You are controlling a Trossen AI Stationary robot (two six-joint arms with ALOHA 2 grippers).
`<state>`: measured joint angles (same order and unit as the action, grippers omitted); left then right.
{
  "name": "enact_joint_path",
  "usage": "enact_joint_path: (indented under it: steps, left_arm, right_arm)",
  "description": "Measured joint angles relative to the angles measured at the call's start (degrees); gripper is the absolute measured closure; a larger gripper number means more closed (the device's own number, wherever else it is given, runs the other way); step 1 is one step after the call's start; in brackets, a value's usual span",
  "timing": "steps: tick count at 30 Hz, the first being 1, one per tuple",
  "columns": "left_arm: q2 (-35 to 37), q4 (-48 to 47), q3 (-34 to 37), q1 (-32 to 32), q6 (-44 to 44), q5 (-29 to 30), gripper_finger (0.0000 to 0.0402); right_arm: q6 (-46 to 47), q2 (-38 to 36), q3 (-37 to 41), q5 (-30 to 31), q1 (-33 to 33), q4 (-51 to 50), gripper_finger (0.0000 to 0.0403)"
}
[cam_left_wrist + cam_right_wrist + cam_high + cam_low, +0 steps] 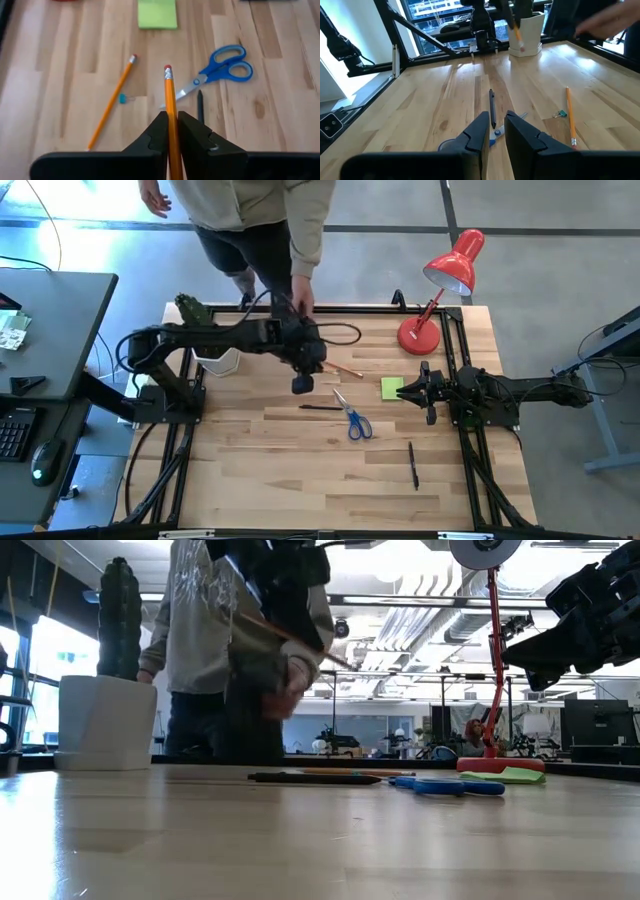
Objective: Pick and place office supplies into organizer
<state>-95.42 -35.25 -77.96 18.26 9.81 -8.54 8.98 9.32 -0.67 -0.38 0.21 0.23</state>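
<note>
Left gripper [170,131], centre of the high view just above mid-table, is clamped on a pencil [169,100]. The wrist view shows both fingers pressed against the orange shaft, eraser end sticking out ahead of the tips. In the low view the held pencil sits tilted, high in the upper middle of the frame, well clear of the tabletop.

No organizer can be made out for certain in any view; a person [255,220] stands at the top edge of the table and a blurred hand [290,680] reaches in by the left arm, possibly covering it. So which way the drop target lies from the gripper cannot be told. That is the relation the next move depends on: the pencil's long axis runs along the fingers, so it would likely need tipping upright over a compartment.

Still on the table: a second pencil [345,368] just right of the left gripper, lying diagonally; a black pen [320,408] below it, lying across; scissors [352,418] centre-right; a sticky-note pad [391,388] right of centre; another pen [413,465] lower right, lying vertical. A small blue clip [123,99] lies beside the loose pencil.

Right gripper [408,392] waits right of centre, held in the air above the sticky-note pad's right edge, fingers slightly apart, empty. It is nearer the pad, the scissors and the lower-right pen.
</note>
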Motion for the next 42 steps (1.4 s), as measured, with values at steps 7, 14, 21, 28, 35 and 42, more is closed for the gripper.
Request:
enact_joint_path:
  steps: [7,14,21,28,35,42]
  left_arm:
    - [0.0,4.8,4.1,-4.2,-2.7,-2.3,0.0378]
    - [0.0,5.0,4.2,-12.3,-4.8,-1.8,0.038]
    - [0.0,3.2,4.2,-19.8,-11.3,2.6,0.0374]
    - [-2.4,2.8,5.3,-25.3,-17.1,7.3,0.038]
    - [-7.2,10.2,7.0,-28.6,-18.0,8.5,0.0373]
    - [-10.7,15.8,7.3,-29.3,-16.4,9.5,0.0378]
  right_arm:
    - [0.0,0.0,0.0,0.0,0.0,0.0,0.035]
    - [0.0,0.0,0.0,0.0,0.0,0.0,0.035]
    - [0.0,0.0,0.0,0.0,0.0,0.0,0.035]
    - [0.0,0.0,0.0,0.0,0.0,0.0,0.035]
    - [0.0,0.0,0.0,0.0,0.0,0.0,0.035]
    - [0.0,0.0,0.0,0.0,0.0,0.0,0.035]
